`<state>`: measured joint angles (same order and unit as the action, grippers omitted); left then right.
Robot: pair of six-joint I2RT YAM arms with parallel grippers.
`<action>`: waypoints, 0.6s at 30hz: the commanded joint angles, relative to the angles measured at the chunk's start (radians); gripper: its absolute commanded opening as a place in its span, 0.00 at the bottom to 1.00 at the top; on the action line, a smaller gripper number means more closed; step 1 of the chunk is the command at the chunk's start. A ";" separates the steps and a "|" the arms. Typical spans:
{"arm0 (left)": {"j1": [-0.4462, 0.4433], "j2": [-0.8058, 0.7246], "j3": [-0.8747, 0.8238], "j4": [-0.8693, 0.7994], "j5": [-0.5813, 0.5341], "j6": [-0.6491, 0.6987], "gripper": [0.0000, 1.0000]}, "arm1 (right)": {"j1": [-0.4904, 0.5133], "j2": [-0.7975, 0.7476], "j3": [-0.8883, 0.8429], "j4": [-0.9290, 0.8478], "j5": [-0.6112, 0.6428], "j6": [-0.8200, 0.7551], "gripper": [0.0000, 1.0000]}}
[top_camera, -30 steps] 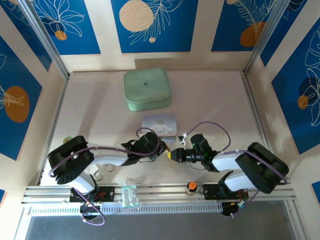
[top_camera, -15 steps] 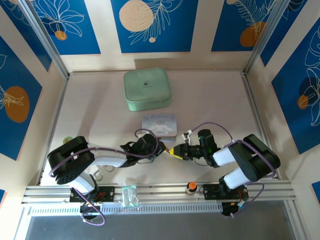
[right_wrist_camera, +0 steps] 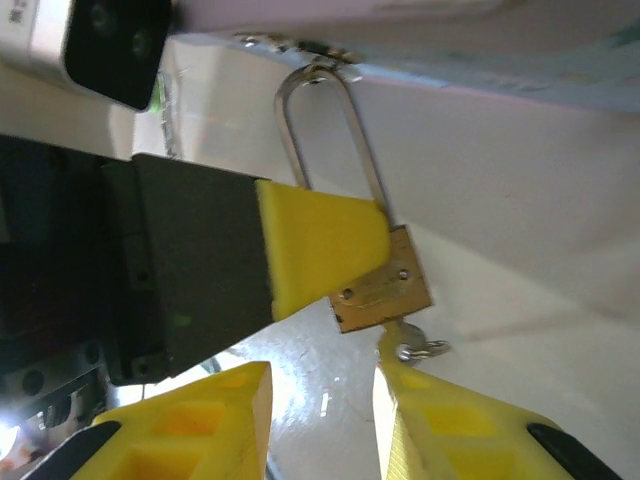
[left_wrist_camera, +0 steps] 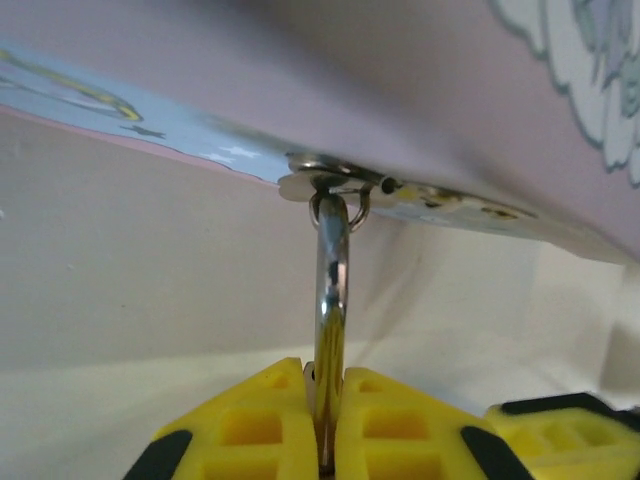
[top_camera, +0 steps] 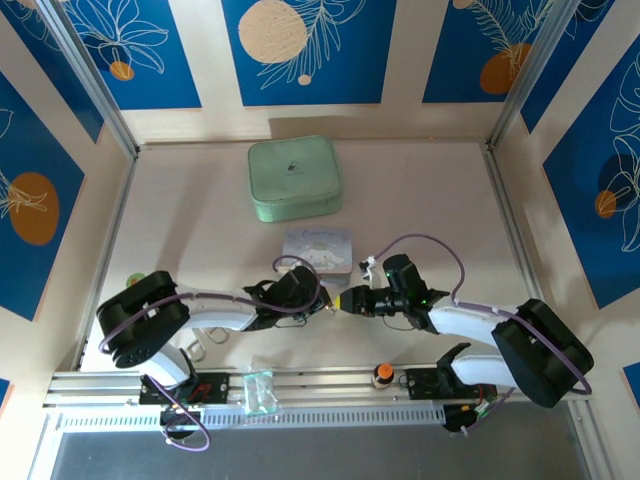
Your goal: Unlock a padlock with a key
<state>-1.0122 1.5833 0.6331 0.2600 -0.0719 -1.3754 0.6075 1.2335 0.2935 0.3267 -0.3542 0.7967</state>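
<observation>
From the top camera I see both arms reaching in toward each other at the near middle of the worktop (top_camera: 420,200), just in front of the pale blue tin (top_camera: 318,248), with a green case (top_camera: 294,178) well beyond it. My left end effector (left_wrist_camera: 325,375) is closed, its 2 yellow fingers clamped on the padlock (right_wrist_camera: 385,285) where the silver shackle (left_wrist_camera: 332,280) meets the brass body. The shackle runs up from the fingers and hooks through the small metal hasp (left_wrist_camera: 330,185) on the tin's edge, so the padlock hangs off the tin, tilted, with its body lowest in the right wrist view. The key (right_wrist_camera: 412,347) is a tiny silver piece touching the bottom edge of the brass body; I cannot tell whether it is seated in the keyhole. My right end effector (right_wrist_camera: 325,385) sits just below the padlock with its jaws apart; 1 fingertip is right under the key, the other stands off to the side, and nothing is pinched between them.
</observation>
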 commanded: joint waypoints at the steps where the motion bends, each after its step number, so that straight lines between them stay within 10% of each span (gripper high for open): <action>1: 0.004 0.053 -0.004 -0.143 -0.027 0.042 0.13 | 0.009 -0.004 0.010 -0.121 0.116 -0.041 0.32; 18: -0.032 0.146 0.203 -0.469 -0.101 0.232 0.14 | -0.005 0.012 0.065 -0.218 0.264 -0.015 0.29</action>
<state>-1.0348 1.7031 0.8314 0.0139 -0.1513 -1.2060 0.6128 1.2491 0.3328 0.1543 -0.1329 0.7689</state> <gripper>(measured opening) 0.159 0.296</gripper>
